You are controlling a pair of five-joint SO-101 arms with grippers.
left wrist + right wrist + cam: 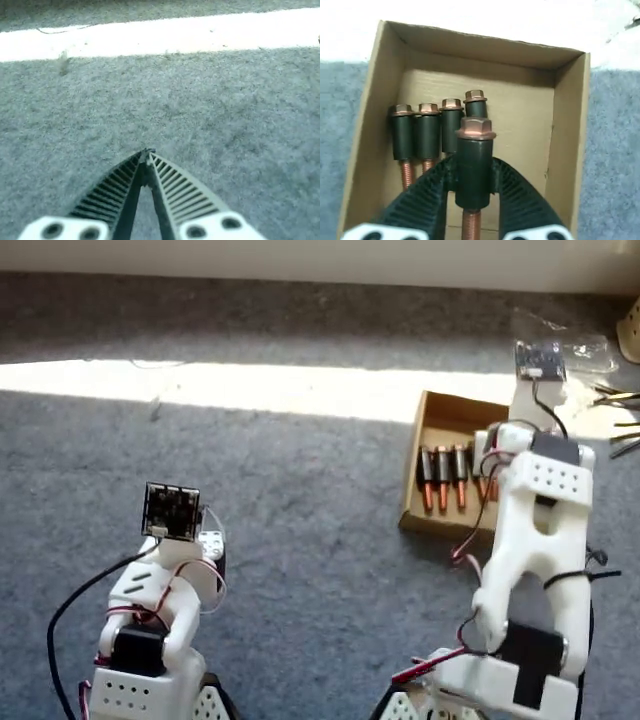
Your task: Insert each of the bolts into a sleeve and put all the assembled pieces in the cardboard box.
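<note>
One sleeved bolt [474,165] in right fingers [427,192] over cardboard box [567,130] | left fingers [112,187] closed

Grey, carpet-like table surface [300,540] crossed by a sunlit band [250,388], with an open cardboard box [452,425] resting on its right side.

Arms [545,530] white plastic w/ black servos, red/black cables; fingers [112,187] black, ribbed; white screw-holed bases.

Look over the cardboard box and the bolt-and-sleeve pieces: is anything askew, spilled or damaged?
Nothing stands out. Four assembled pieces lie side by side in the cardboard box, heads pointing the same way; the right gripper holds a fifth piece above it. The box looks intact.
</note>
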